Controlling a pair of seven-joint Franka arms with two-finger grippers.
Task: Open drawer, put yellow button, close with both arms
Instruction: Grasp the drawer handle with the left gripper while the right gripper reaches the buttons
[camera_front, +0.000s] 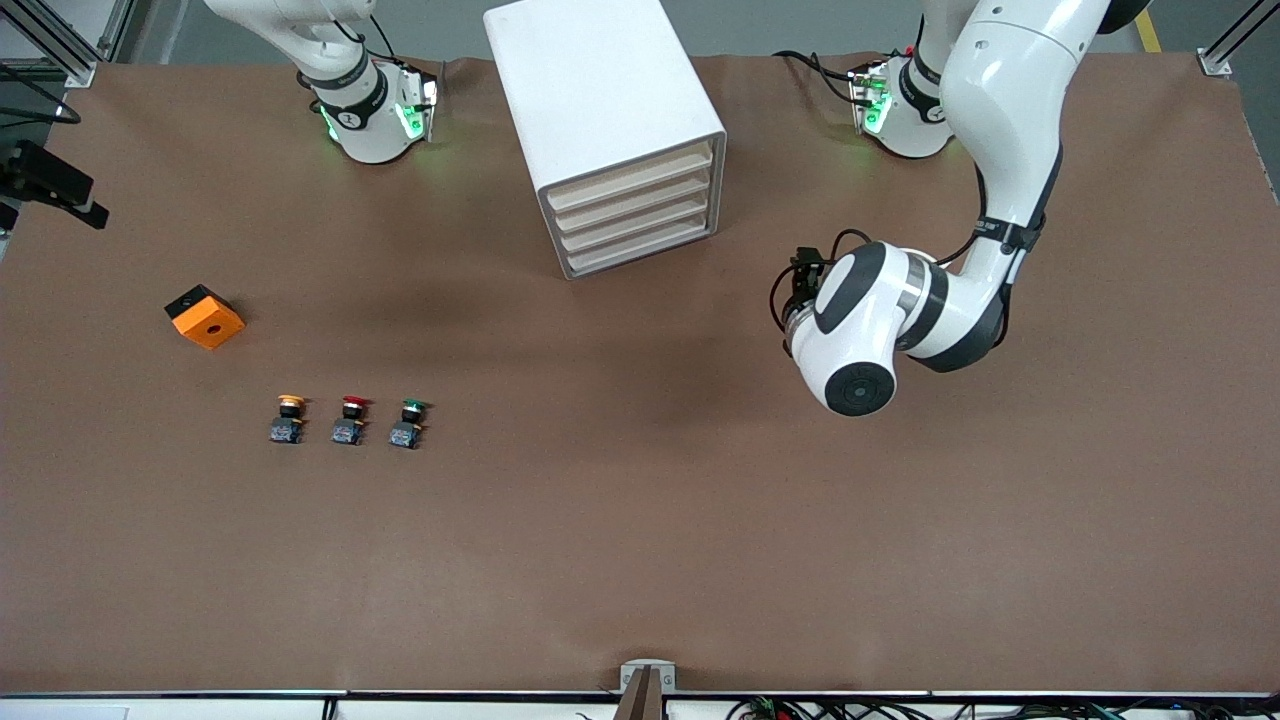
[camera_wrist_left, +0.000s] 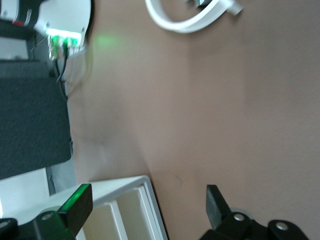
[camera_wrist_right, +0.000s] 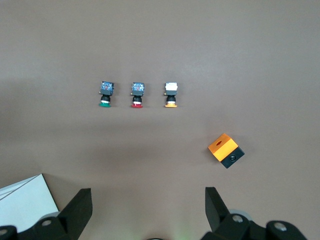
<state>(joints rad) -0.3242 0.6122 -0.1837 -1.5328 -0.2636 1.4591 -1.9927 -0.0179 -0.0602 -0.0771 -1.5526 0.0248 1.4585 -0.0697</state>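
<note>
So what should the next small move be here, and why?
Probably the left gripper should ease toward the top drawer: all four drawers look shut, its jaws stand open beside the cabinet, and the yellow button sits untouched on the table.

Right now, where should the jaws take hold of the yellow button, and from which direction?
Probably grip the black-and-blue body of the yellow button from above. It lies on its side, cap pointing toward the cabinet. The red-capped switch lies beside it with a gap, so one jaw should fit between them.
</note>
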